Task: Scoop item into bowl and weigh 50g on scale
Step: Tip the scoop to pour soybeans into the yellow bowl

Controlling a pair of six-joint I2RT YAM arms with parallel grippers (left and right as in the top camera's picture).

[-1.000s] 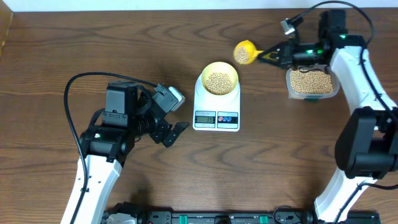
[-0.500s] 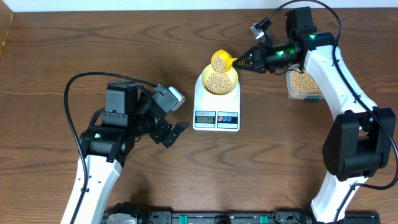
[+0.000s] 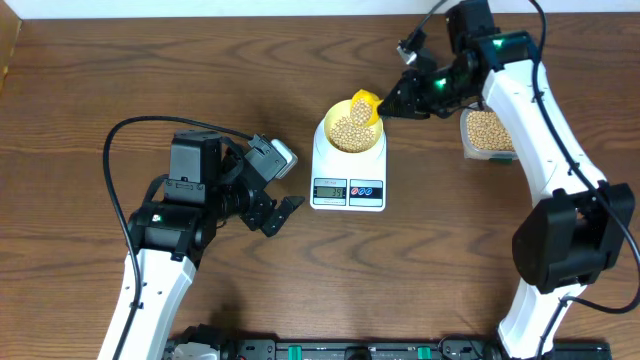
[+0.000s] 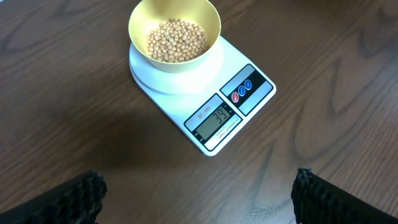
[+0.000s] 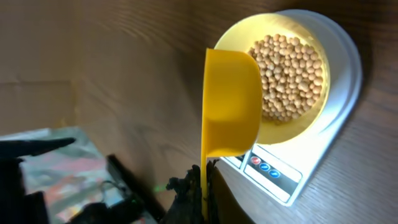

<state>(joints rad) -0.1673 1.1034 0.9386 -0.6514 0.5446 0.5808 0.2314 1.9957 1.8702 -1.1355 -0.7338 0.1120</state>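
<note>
Over the bowl [image 4: 211, 43] on the scale [image 4: 258, 93], the yellow scoop [image 5: 229, 106] now stands tipped, having come across from the tub [image 3: 487, 133]. The beans [image 4: 176, 40] sit in the bowl and the display [image 4: 217, 117] reads 39, so more is likely needed. The right gripper [image 3: 395, 102] clamps the scoop handle. The left gripper [image 4: 198, 196] is apart and empty.

We log: brown wood worktop [image 3: 120, 70] | scale [image 3: 348, 190] standing mid-worktop | clear tub [image 3: 478, 152] right of it, apart

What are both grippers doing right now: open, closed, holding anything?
Left gripper: open, holding nothing.
Right gripper: shut on the handle of the yellow scoop, which is tipped over the bowl.
</note>
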